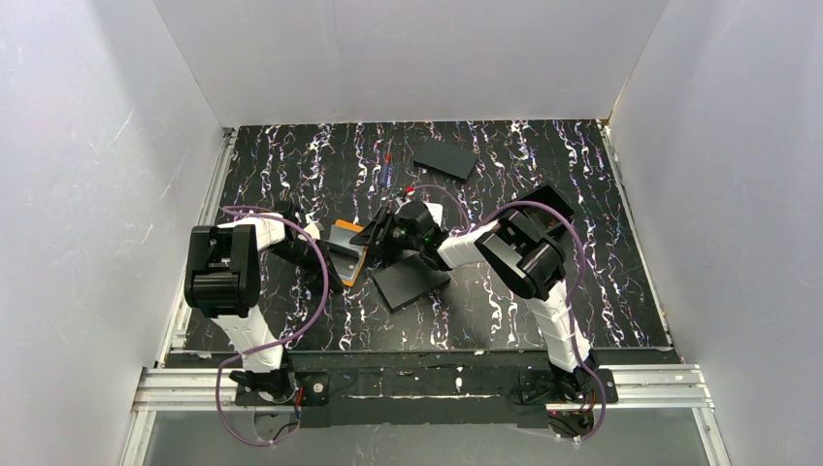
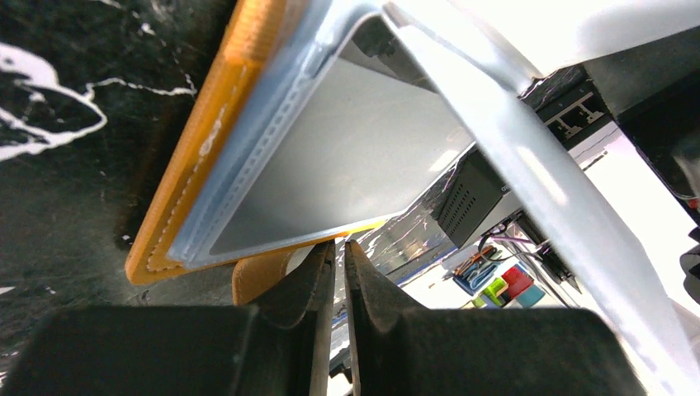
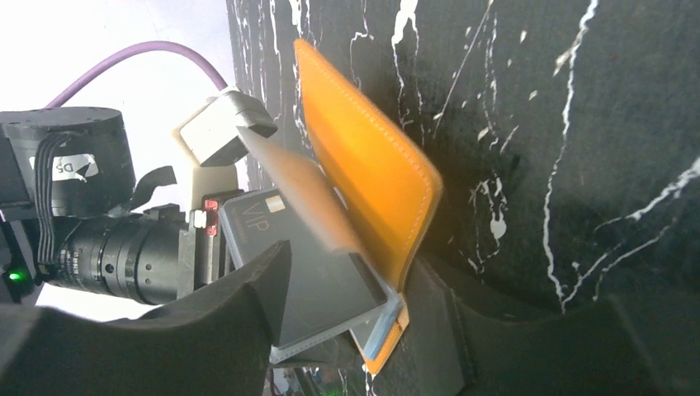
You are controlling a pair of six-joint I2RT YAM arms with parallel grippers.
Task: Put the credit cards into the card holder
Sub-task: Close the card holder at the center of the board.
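- The card holder (image 3: 371, 165) stands open on the table (image 1: 582, 194), orange cover out, with its clear sleeves (image 2: 347, 140) fanned away from the cover.
- A dark card (image 3: 264, 227) marked VIP sits partly inside the holder's sleeve pack, and its top corner is out.
- The left gripper (image 2: 339, 247) is at the holder's lower edge. Its jaws are together and seem to nip that edge, propping the holder open.
- The right gripper (image 3: 351, 272) is on the holder's other side. Its jaws are apart and straddle the holder's lower corner, with the card between them. I cannot tell whether the pads touch.
- One flat black rectangle (image 1: 412, 282) lies just beside the holder on its near side, and another (image 1: 444, 157) lies well beyond it.
- Step in hand (judgement): seating the VIP card in its sleeve.
- The next move calls for pushing the card along the sleeve's line. Pushed at an angle, the card could buckle the sleeve or fold the holder shut.
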